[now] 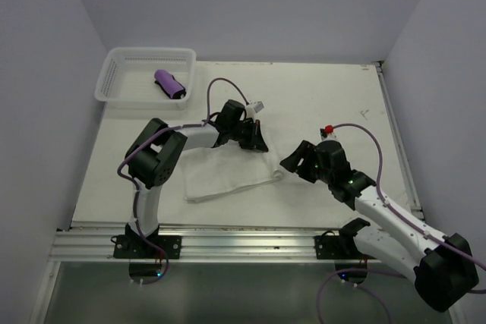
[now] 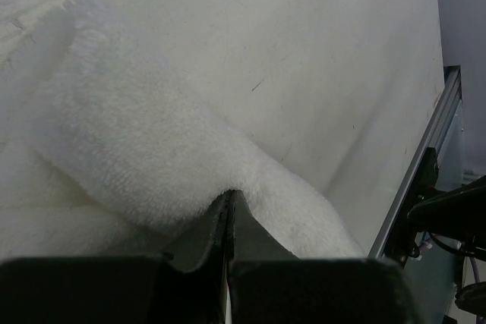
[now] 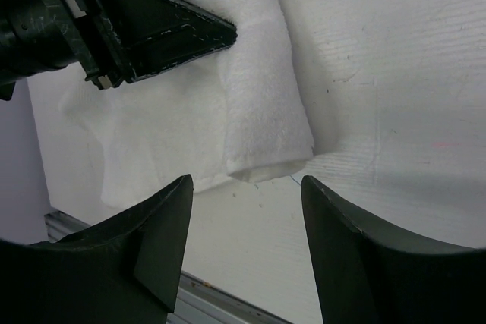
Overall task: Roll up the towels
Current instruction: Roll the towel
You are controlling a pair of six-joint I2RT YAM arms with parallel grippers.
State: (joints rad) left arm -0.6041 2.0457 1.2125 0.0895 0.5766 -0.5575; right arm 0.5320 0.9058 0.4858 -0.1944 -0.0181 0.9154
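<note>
Open table stretches far and right. A white mesh basket fills the far left corner; the left gripper crowds the far edge of the white towel.

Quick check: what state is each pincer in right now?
Left pincer: closed, pinching a fold of the white towel.
Right pincer: open, holding nothing.

The left fingers are pressed together, while the right fingers stand spread apart.
</note>
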